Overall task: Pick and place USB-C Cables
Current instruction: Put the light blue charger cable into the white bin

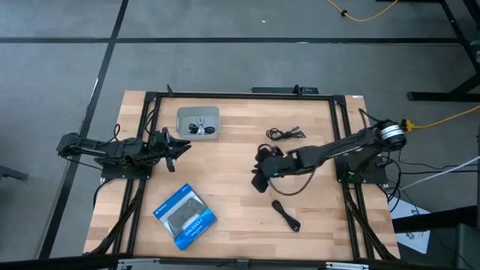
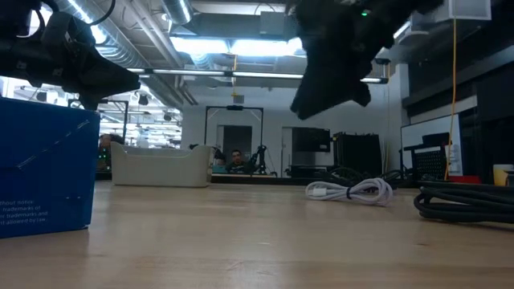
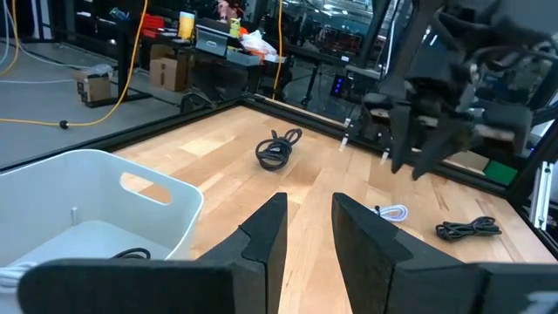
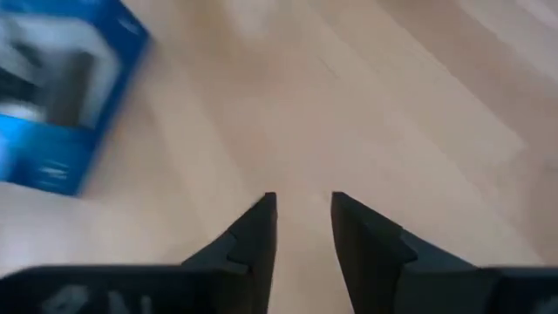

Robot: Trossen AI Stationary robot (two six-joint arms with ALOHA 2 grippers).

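High view puts my right gripper [image 1: 259, 181], jaws narrowly apart and empty, mid-table between cables; next I pick 1, likely the white cable, for the bin [image 1: 198, 112], left gripper [image 1: 178, 147] waiting slightly open.

Two dark robot arms work at one wooden table [image 1: 232, 225]. One white plastic bin [image 1: 198, 122] holds black and whitish cables, number unclear. Loose on the table: one thin black coiled cable [image 1: 285, 134], one stubby black bundled cable [image 1: 286, 215], one whitish-silver cable [image 2: 351, 191] and one blue-and-black flat box [image 1: 185, 216].

The bin's [image 1: 198, 123] contents are too small in the high view to tell apart. The blue box [image 4: 54, 109] is blurred and cut off in the right wrist view. In the low view, the right gripper's [image 2: 329, 76] fingers blur into shadow.
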